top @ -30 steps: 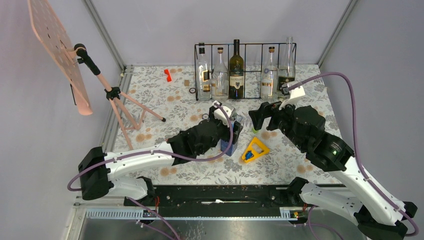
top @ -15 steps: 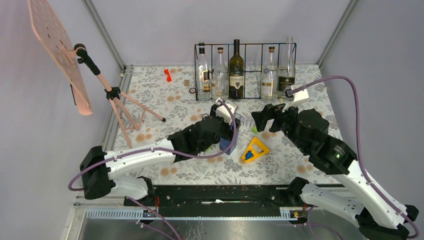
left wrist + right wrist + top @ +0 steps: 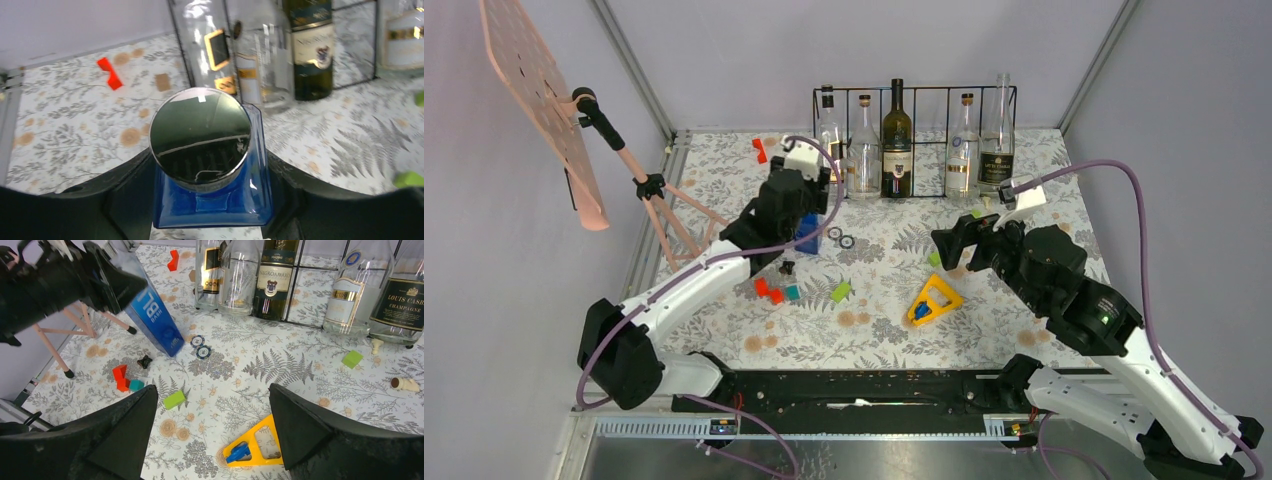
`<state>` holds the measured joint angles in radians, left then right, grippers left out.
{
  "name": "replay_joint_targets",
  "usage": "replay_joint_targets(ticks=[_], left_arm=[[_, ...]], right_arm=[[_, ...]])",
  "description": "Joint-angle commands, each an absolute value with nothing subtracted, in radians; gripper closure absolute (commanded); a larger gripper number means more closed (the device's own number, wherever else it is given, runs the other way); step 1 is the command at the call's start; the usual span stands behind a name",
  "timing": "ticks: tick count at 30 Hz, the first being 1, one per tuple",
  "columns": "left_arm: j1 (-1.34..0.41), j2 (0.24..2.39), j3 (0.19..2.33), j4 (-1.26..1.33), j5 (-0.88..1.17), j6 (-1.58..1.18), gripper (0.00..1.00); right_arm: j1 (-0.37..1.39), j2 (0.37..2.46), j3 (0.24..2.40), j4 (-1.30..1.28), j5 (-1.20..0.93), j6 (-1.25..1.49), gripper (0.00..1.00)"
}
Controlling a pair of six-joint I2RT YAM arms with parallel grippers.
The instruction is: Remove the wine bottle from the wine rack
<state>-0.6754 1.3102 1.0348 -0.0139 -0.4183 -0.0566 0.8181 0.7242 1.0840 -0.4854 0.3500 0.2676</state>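
Presently: wine bottle (image 3: 896, 140), dark, upright in a middle bay of wine rack (image 3: 934, 88); ahead-left of right gripper (image 3: 954, 240), spread and empty; left gripper (image 3: 210, 195) clamped round tilted blue bottle (image 3: 152, 320)

left arm (image 3: 686, 293); right arm (image 3: 1164, 385); white links; black joints; purple cables

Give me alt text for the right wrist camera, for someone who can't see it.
The left hand holds a tilted blue bottle at upper left. Along the top, a black wine rack holds a dark wine bottle among clear bottles on a floral tablecloth. The right hand is open at the bottom.
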Motion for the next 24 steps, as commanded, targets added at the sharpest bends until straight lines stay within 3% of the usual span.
replay_joint_targets(ticks=[1, 12, 24], left_arm=[[-0.578, 1.28, 1.164, 0.203, -0.433, -0.028, 1.0], [-0.356, 1.386, 1.25, 0.295, -0.355, -0.1, 1.0], [-0.244, 1.524, 1.298, 0.417, -0.264, -0.181, 1.0]], right_arm=[[0.821, 0.719, 1.078, -0.482, 0.352, 0.281, 0.11], [0.821, 0.719, 1.061, -0.497, 0.351, 0.276, 0.11], [0.821, 0.709, 1.015, -0.509, 0.358, 0.268, 0.11]])
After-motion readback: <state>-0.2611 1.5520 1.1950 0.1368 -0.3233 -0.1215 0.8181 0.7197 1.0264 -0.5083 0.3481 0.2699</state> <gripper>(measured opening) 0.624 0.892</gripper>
